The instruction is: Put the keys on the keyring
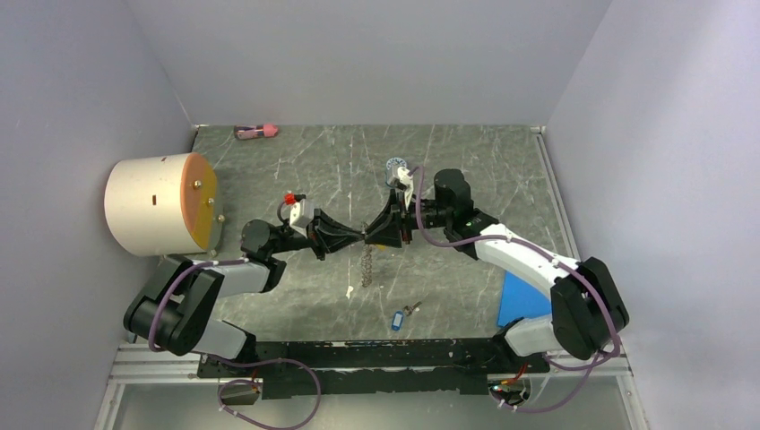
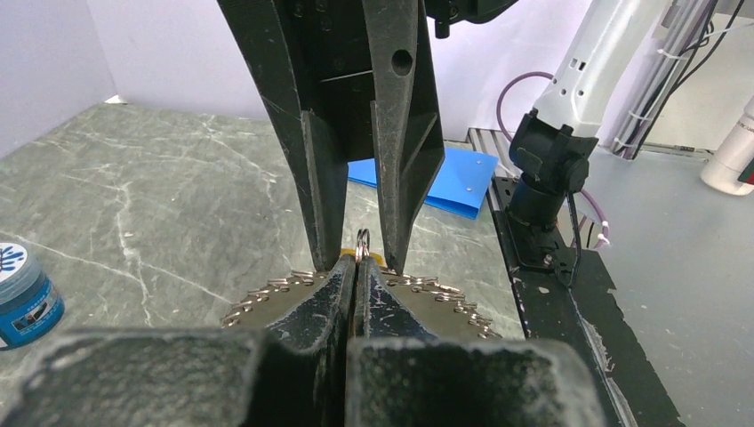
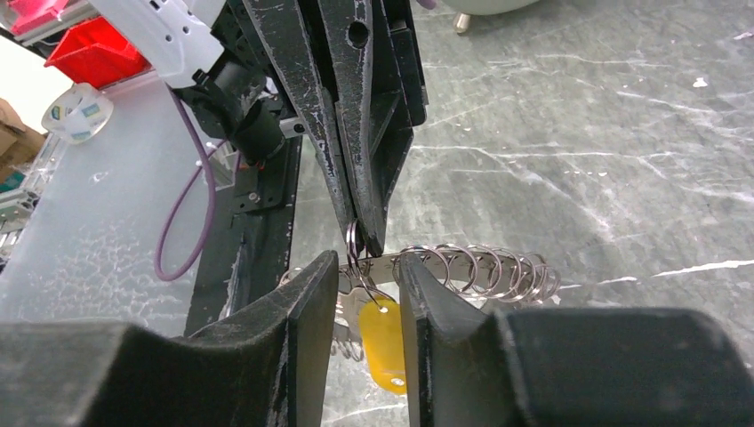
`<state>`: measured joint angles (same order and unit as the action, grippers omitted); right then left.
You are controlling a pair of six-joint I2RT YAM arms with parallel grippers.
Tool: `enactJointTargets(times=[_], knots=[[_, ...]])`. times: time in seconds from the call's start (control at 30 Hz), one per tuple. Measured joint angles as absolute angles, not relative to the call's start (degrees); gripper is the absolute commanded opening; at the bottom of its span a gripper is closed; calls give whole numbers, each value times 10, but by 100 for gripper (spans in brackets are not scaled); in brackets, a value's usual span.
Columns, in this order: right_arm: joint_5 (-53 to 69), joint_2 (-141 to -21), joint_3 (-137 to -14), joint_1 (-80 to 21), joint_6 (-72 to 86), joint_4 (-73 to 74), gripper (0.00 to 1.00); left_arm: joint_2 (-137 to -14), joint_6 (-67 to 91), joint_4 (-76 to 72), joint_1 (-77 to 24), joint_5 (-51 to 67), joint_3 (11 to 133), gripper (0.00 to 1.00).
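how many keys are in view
2: blue-headed metal key lying on the grey table near the arm bases; yellow-headed metal key hanging between the fingers of the right hand.

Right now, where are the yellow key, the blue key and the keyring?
yellow key (image 3: pixel 383 336), right wrist view, on its yellow head.
blue key (image 1: pixel 396 321), top view, on its blue head.
keyring (image 3: pixel 485 267), right wrist view, on its coiled loops.

yellow key (image 3: pixel 382 342), blue key (image 1: pixel 396 320), silvery keyring (image 3: pixel 480 267), grey white-veined table (image 1: pixel 341 170)
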<state>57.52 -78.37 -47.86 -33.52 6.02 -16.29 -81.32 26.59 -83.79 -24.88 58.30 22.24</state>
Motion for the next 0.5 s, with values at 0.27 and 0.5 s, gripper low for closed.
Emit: enactJointTargets(times=[0.27,0.5], knots=[[577,-788,-492,-338,55,-158,3,-812,268,-838,-245,582,223,2],[577,-788,-499,-338,42,-140,0,-812,273,-838,-244,582,223,3]])
